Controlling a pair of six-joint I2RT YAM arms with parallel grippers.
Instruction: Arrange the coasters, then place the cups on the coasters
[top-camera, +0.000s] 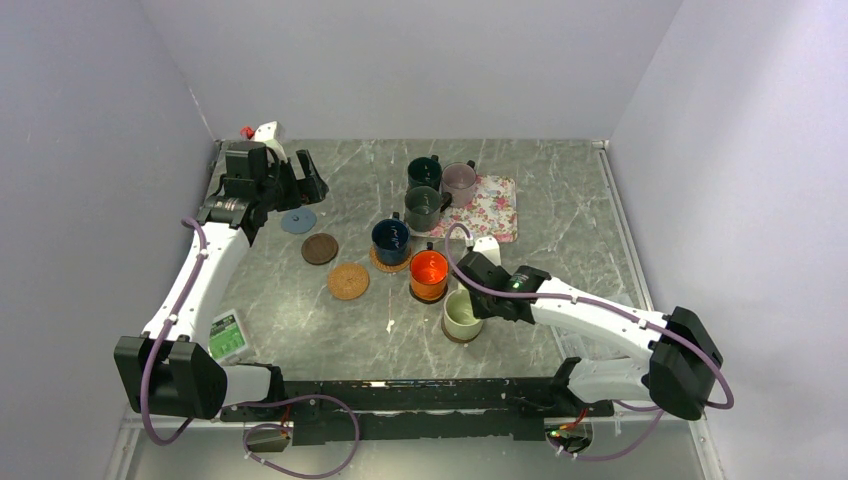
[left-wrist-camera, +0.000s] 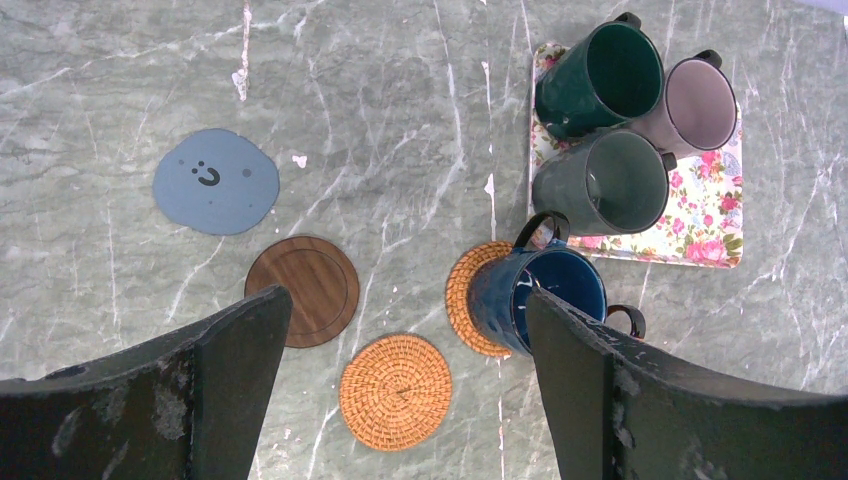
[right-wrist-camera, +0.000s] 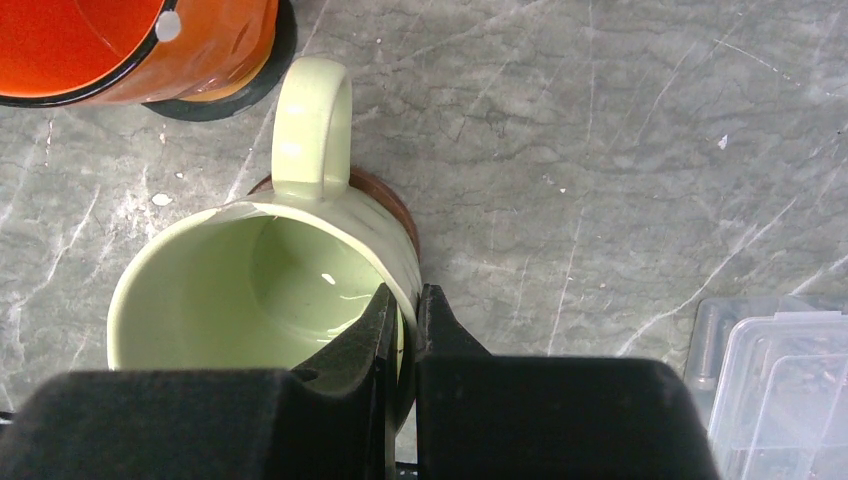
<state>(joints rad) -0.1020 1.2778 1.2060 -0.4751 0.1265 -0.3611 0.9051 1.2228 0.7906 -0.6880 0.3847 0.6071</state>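
My right gripper (right-wrist-camera: 408, 300) is shut on the rim of the cream cup (right-wrist-camera: 250, 290), one finger inside and one outside. The cup stands on a dark brown coaster (right-wrist-camera: 395, 205). The orange cup (top-camera: 429, 272) sits on a black coaster (right-wrist-camera: 230, 95), and the navy cup (left-wrist-camera: 545, 295) on a tan woven coaster (left-wrist-camera: 465, 300). Lying bare are a grey-blue coaster (left-wrist-camera: 215, 182), a brown coaster (left-wrist-camera: 310, 285) and a tan woven coaster (left-wrist-camera: 395, 392). My left gripper (left-wrist-camera: 405, 300) hangs open high above them, at the back left (top-camera: 300, 180).
The dark green (left-wrist-camera: 600, 75), dark grey (left-wrist-camera: 605, 185) and mauve (left-wrist-camera: 695, 105) cups stand on a floral mat (left-wrist-camera: 715, 225) at the back. A clear plastic box (right-wrist-camera: 770, 380) lies right of the cream cup. A green-labelled card (top-camera: 227, 335) lies near the left arm.
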